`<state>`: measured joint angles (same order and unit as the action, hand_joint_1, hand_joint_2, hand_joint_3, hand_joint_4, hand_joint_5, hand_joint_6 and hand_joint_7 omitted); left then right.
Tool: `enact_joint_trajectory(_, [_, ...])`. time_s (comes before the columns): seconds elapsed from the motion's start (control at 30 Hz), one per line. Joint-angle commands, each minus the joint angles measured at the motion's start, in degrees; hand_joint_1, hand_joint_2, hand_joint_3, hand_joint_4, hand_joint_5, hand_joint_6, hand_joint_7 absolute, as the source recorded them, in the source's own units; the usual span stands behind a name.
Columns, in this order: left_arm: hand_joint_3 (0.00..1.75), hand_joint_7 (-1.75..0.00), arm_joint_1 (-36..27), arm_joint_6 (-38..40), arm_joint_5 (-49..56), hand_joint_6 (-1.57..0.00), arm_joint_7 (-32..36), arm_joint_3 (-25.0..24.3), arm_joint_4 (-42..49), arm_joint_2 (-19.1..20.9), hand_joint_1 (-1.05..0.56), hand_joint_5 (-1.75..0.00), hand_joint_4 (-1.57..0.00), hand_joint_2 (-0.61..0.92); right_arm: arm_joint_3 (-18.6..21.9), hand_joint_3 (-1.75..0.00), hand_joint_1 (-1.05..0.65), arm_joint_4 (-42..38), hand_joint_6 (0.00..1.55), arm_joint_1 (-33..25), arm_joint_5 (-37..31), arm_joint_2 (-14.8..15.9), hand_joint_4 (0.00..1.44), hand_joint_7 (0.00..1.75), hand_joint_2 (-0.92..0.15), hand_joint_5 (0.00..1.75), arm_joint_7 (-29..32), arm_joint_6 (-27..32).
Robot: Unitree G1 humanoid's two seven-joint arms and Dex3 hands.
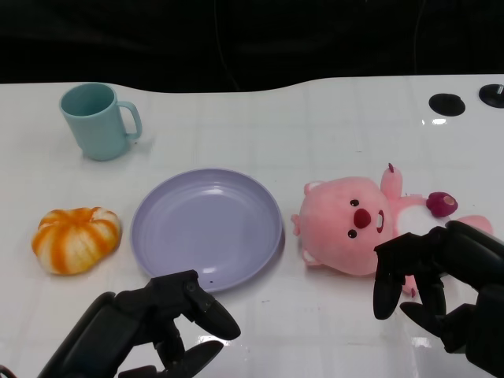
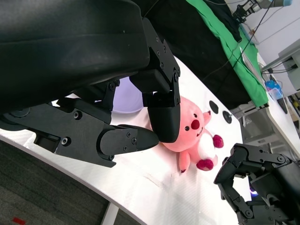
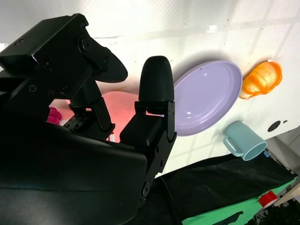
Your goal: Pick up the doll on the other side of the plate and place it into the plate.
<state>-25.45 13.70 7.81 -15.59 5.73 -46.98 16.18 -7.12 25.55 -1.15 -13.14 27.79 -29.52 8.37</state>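
Right hand (image 1: 441,276) hangs over the table (image 1: 331,118) at the doll's near right side, fingers curled downward and apart, holding nothing. Its fingertips (image 1: 383,303) are just in front of the doll's lower edge; whether they touch the doll cannot be told. Left hand (image 1: 157,323) sits at the near edge of the table, in front of the plate, fingers slightly apart and holding nothing.

Doll (image 1: 350,224): pink plush, lying face up on the table, just right of the plate and apart from it. In the left wrist view the doll (image 2: 194,133) lies flat between the two hands, with dark pink feet toward the right hand (image 2: 258,183).

Plate (image 1: 206,228): lavender, holds nothing, central on the table. An orange-and-white pumpkin-shaped object (image 1: 76,239) lies just left of the plate. A teal mug (image 1: 98,120) stands upright beyond it, at the far left, handle pointing right.
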Motion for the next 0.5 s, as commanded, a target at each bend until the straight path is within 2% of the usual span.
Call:
enact_joint_trajectory(0.03, [0.41, -1.06, -0.1, 0.5, -0.4, -0.64, -0.6, -0.3, -0.4, 0.7, -0.25, -1.65, -0.65, 0.92, 0.4, -1.22, 0.00, 0.6, 0.84, 0.4, -0.1, 1.0, 0.85, 1.20, -0.37, 1.66, -0.1, 0.3])
enact_joint_trajectory(0.33, [0.41, -1.05, -0.1, 0.7, -0.1, -0.65, -0.5, -0.4, -0.4, 0.8, -0.25, -1.64, -0.65, 0.92, 0.6, -1.21, -0.02, 0.1, 0.84, 0.3, -0.7, 0.3, 0.82, 1.17, -0.36, 1.63, 1.3, -0.1])
enact_joint_trajectory(0.43, [0.42, -1.04, 0.0, 0.8, -0.4, -0.66, -0.5, -0.4, -0.3, 0.7, -0.24, -1.63, -0.65, 0.92, 1.1, -1.07, -0.03, 0.6, 0.82, 0.2, -1.2, -0.4, 0.79, 1.00, -0.44, 1.46, 2.7, 1.1])
enact_joint_trajectory(0.5, [0.42, -1.04, -0.1, 0.6, -0.4, -0.66, -0.5, -0.4, -0.3, 0.7, -0.24, -1.63, -0.65, 0.92, 1.3, -0.99, -0.03, 1.3, 0.79, 0.1, -1.2, -1.1, 0.78, 0.86, -0.47, 1.25, 3.4, 2.6])
